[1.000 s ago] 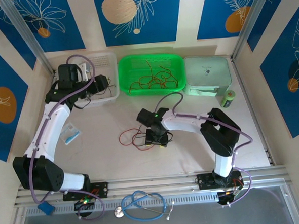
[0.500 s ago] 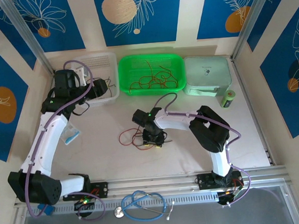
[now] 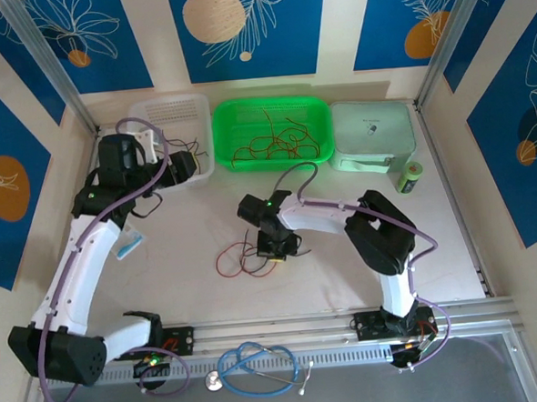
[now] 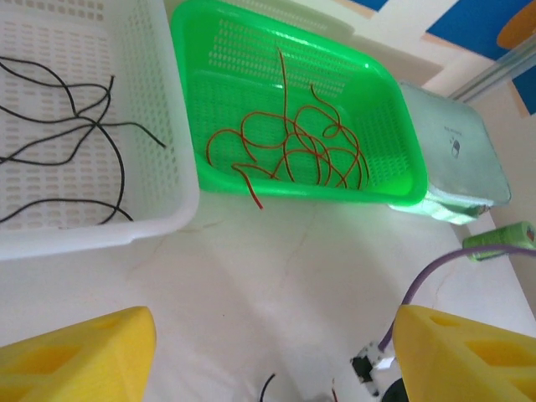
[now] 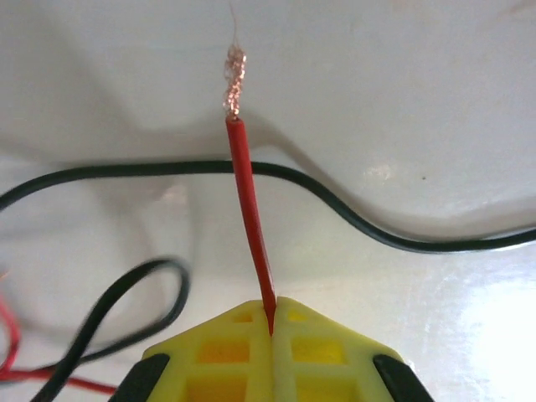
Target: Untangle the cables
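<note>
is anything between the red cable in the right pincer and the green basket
The right pincer is shut on the red cable. A black cable crosses it beyond the pincer, seemingly underneath, and may drag along. In the top view the table toward the green basket looks bare.

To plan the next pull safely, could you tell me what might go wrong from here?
The right gripper pinches the red wire close to its bare copper end, so it may slip out under tension. A black wire crosses that red one, so pulling could drag it along or tighten the tangle. The left gripper is open near the white basket, so nothing holds the rest down.
</note>
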